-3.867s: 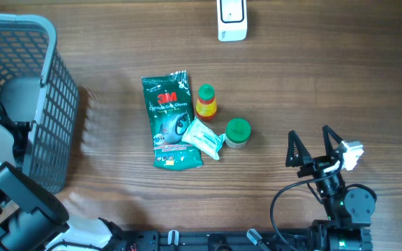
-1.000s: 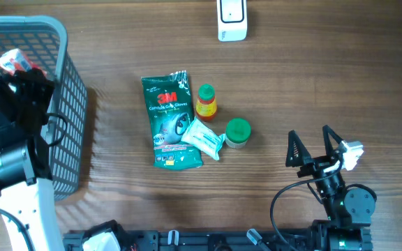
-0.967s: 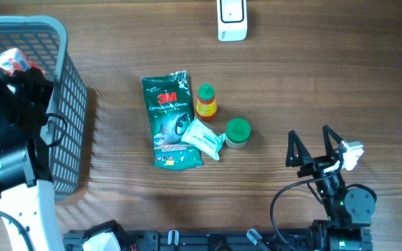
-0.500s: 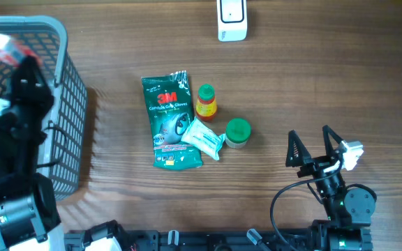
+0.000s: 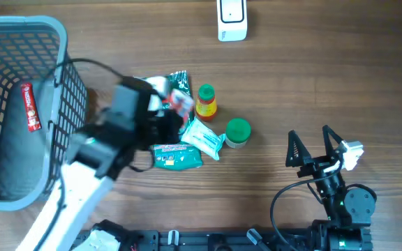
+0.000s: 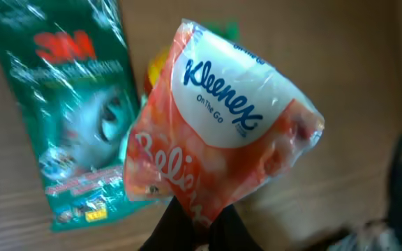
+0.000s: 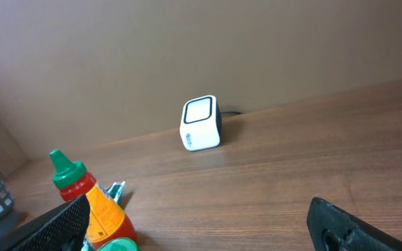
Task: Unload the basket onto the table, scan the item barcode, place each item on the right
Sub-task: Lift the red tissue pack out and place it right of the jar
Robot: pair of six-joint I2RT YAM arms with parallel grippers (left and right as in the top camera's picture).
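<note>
My left gripper (image 6: 204, 224) is shut on the bottom corner of an orange and white Kleenex tissue pack (image 6: 222, 132), which stands up in front of the wrist camera. From overhead the pack (image 5: 179, 100) hangs above the pile of goods in the middle of the table. No barcode shows on the face I see. The white scanner (image 5: 232, 17) stands at the far edge, also in the right wrist view as a scanner (image 7: 201, 123) against the wall. My right gripper (image 5: 316, 148) rests open at the near right, nothing between its fingers.
A grey basket (image 5: 60, 43) at the left holds a red packet (image 5: 29, 107). Under the left arm lies a green 3M glove pack (image 5: 180, 159), and to the right of it a white-green wipes packet (image 5: 202, 138), a sauce bottle (image 5: 206, 102) and a green-lidded jar (image 5: 238, 132).
The left arm came up out of the basket and swung right over the middle of the table, carrying the tissue pack. The right arm stayed still.
</note>
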